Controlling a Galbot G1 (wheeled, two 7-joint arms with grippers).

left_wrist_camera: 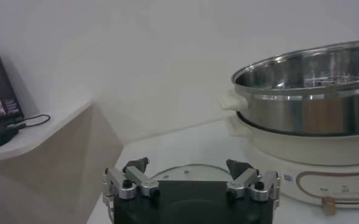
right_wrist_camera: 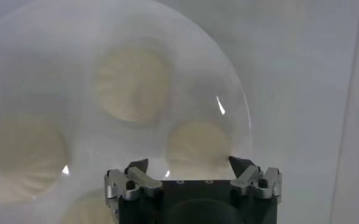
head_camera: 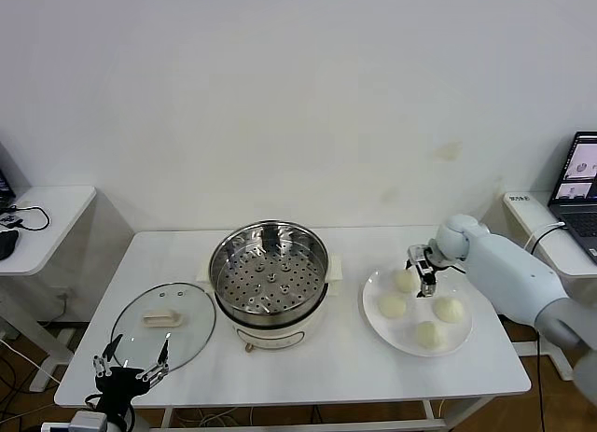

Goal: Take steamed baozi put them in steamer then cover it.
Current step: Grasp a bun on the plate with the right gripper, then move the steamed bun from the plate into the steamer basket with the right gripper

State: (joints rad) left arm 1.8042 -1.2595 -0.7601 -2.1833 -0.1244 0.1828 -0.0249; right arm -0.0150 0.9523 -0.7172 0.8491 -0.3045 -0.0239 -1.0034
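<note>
We're on the first pick — right gripper (head_camera: 422,273) down over the plate's (head_camera: 373,311) far baozi (head_camera: 404,281), fingers spread, nothing held. Next we'd close, then carry to the steamer (head_camera: 269,269). Left gripper (head_camera: 131,369) idles open beside the cover (head_camera: 163,325).

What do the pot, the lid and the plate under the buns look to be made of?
Steamer: shiny metal, likely stainless steel, mirror reflections, perforated tray; base looks cream plastic. Cover: clear glass, table visible through it, metal rim, cream handle. Plate: glossy white, probably ceramic.
</note>
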